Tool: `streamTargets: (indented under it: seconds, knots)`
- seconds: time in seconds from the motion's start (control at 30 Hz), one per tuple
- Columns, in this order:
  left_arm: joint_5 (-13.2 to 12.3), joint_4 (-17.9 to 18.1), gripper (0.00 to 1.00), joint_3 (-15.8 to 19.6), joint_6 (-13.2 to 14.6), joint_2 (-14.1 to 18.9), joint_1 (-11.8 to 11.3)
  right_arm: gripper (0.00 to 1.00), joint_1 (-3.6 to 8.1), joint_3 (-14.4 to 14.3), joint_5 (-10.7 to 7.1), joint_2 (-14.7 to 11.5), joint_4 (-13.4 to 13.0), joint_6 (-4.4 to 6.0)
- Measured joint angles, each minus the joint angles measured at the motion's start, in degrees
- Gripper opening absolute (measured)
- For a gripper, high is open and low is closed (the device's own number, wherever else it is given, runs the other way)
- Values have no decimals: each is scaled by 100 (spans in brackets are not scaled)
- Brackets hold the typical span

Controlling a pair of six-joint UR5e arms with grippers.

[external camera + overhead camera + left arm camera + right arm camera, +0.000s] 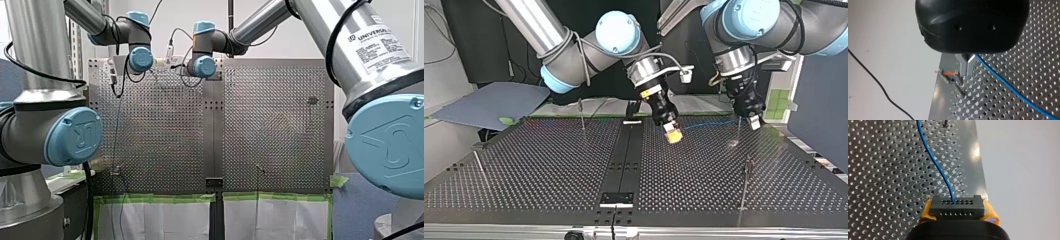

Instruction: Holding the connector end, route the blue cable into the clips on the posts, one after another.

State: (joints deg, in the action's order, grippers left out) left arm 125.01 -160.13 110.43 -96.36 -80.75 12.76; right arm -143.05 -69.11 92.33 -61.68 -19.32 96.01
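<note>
Perforated table point(549, 165) under down-tilted arms: right jaws clenched on connector point(957, 208), left jaws on blue cable point(1009, 83).

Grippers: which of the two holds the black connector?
My right gripper, the one with yellow pads; the right wrist view shows the connector between its fingers. My left gripper holds only the blue cable.

- connector point(956, 205): between the fingers of my right gripper point(958, 212), above the table point(885, 170), near its edge.
- cable point(934, 160): leaves the connector and runs ahead of my right gripper.
- cable, far stretch: caught between the fingers of my left gripper point(967, 66).
- post point(959, 87), clip point(948, 73) on top: just beside my left gripper.
</note>
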Motion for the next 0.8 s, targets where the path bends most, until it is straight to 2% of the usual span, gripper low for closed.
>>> streamTargets:
  seconds: [0.1,0.2,0.47,0.8]
  knots:
    - [-147,-7,0,-14,49,1,-151,0,27,106,-9,15,63,80]
    - [-320,-16,0,-75,104,-12,-325,0,50,195,-13,30,120,116]
    - [-805,-141,0,-403,164,-127,-791,0,19,535,-60,300,344,129]
    - [-1269,-259,0,-629,122,-391,-940,0,-1,893,-67,449,404,130]
